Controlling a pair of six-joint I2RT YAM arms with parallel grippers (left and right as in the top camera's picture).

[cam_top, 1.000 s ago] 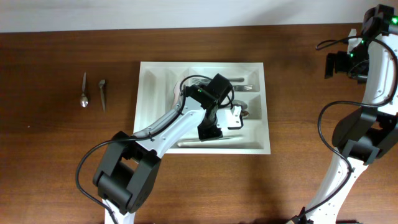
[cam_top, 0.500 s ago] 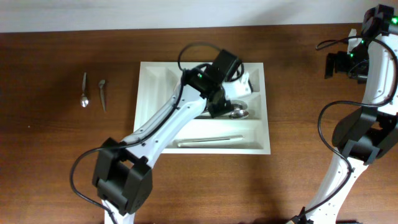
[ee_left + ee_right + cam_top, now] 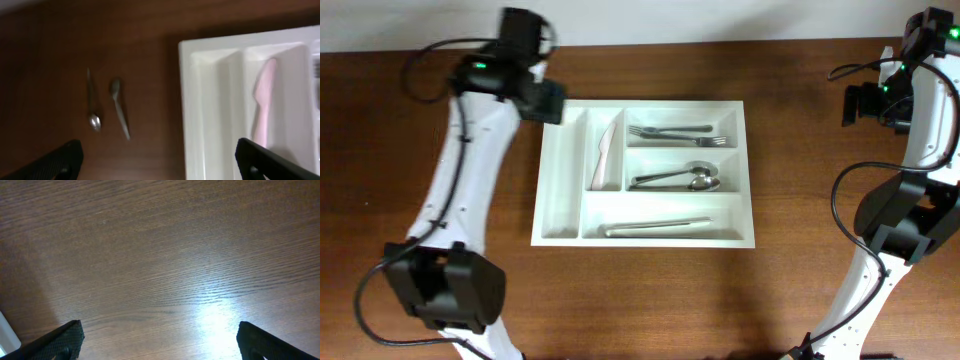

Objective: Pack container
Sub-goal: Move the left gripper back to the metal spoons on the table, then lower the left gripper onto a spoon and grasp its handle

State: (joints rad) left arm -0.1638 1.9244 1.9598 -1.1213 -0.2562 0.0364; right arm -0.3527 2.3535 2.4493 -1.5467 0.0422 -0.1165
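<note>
The container (image 3: pixel 558 185) is a white tray in the middle of the table. It holds a white knife (image 3: pixel 608 152) in a narrow slot, forks (image 3: pixel 680 132), spoons (image 3: pixel 682 180) and a long utensil (image 3: pixel 658 227). My left gripper (image 3: pixel 544 99) hovers high by the tray's back left corner, open and empty. In the left wrist view, that gripper (image 3: pixel 161 165) spans the container's left wall (image 3: pixel 186 115), with the white knife (image 3: pixel 263 102) at the right. Two small spoons (image 3: pixel 93 117) (image 3: pixel 119 111) lie on the wood left of the tray. My right gripper (image 3: pixel 161 345) is open over bare wood.
The right arm (image 3: pixel 920 120) stands at the table's far right edge, its gripper (image 3: pixel 865 104) well away from the tray. A white edge (image 3: pixel 7 334) shows at the lower left of the right wrist view. The left arm's links hide the table left of the tray in the overhead view.
My left arm rose out of the tray's wide compartments and swung to the back left, its jaws opening wide. The right arm has not moved.
</note>
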